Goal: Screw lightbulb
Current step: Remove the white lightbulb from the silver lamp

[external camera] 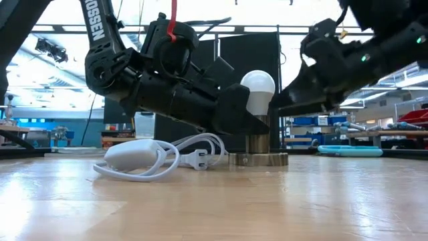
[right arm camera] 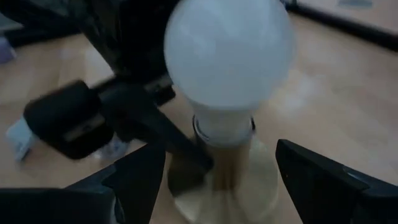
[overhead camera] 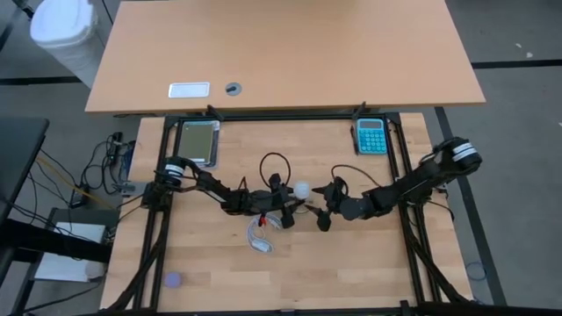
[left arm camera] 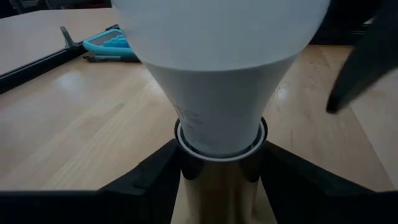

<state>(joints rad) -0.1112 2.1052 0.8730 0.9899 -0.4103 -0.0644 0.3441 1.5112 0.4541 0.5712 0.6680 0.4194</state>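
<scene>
The white lightbulb [external camera: 257, 87] stands upright with its base in a brass socket [external camera: 257, 142] on a round disc foot [external camera: 259, 159]; it also shows in the high view [overhead camera: 302, 189]. My left gripper [left arm camera: 221, 186] reaches in from the table's left and is shut on the socket below the bulb. My right gripper [right arm camera: 221, 168] is open on the bulb's right side. Its fingers [right arm camera: 323, 180] stand wide on either side of the socket and touch nothing. My left gripper pinches the brass socket's stem [left arm camera: 217, 199] between its two fingers [left arm camera: 155, 180], just under the bulb's neck. The fingers come in level from the table's left. The socket stands upright, its disc foot [external camera: 259, 159] on the table.
A coiled white cable with a switch [external camera: 134, 155] and a plug [external camera: 195, 159] lies on the table just left of the socket. A teal calculator [overhead camera: 370, 137] and a metal tray [overhead camera: 198, 143] lie at the far edge. A small purple thing [overhead camera: 173, 280] lies near left.
</scene>
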